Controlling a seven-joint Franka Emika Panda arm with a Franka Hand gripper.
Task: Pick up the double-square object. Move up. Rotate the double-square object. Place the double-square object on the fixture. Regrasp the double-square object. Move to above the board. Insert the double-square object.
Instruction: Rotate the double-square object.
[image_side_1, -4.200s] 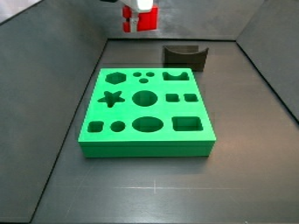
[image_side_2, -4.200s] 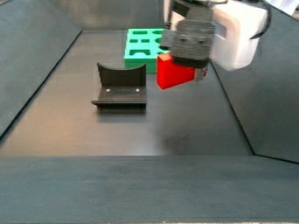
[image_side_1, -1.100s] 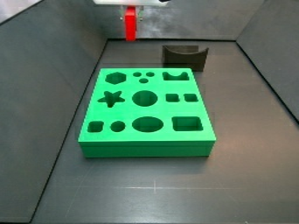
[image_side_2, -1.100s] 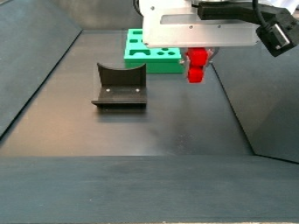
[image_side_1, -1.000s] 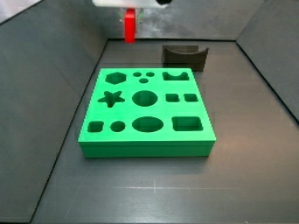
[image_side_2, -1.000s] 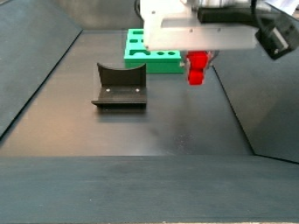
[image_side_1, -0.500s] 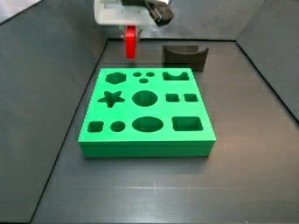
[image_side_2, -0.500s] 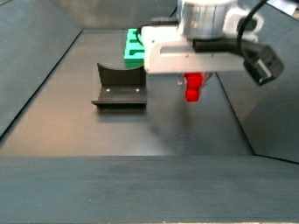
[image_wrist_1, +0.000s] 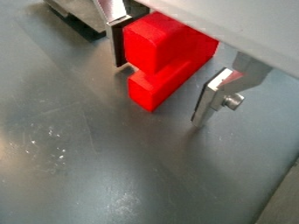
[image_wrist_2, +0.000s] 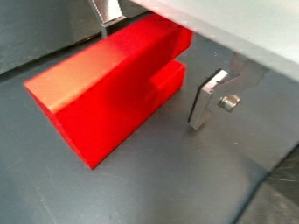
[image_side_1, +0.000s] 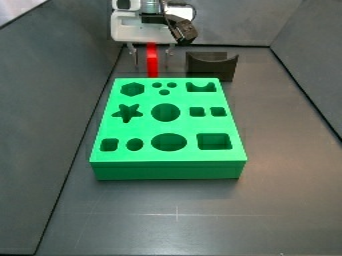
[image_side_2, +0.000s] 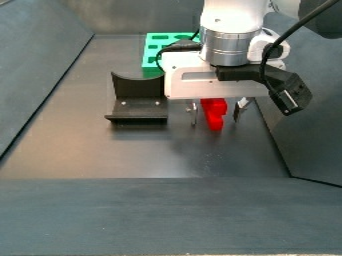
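— Double-square object (image_wrist_1: 166, 59): where is it?

— Between the fingers of the gripper (image_wrist_1: 167, 87). In both wrist views the red stepped block sits in the gap between the silver plates, one finger (image_wrist_1: 215, 94) at its side and the other clear of its opposite face. In a side view the block (image_side_2: 215, 113) rests on the floor below the gripper (image_side_2: 215, 110), long axis level.

— So the gripper is clamped on it?

— No, it is open. The plates bracket the block loosely, and in a wrist view (image_wrist_2: 111, 92) a gap shows beside one finger (image_wrist_2: 207, 101), so there is no contact on that side.

— Is the block touching the floor?

— Yes; in a side view its underside is on the dark floor (image_side_2: 147, 160), with only a small shadow beneath.

— And the fixture?

— The fixture (image_side_2: 136, 98) stands beside the gripper, clearly apart from it. In a side view it (image_side_1: 213, 64) is just off to the gripper's (image_side_1: 152, 55) side.

— The board?

— The green board (image_side_1: 170, 128) lies flat, one edge near the gripper, with the red block (image_side_1: 152, 58) just past that edge. In a side view the board (image_side_2: 166, 48) is partly hidden behind the arm.
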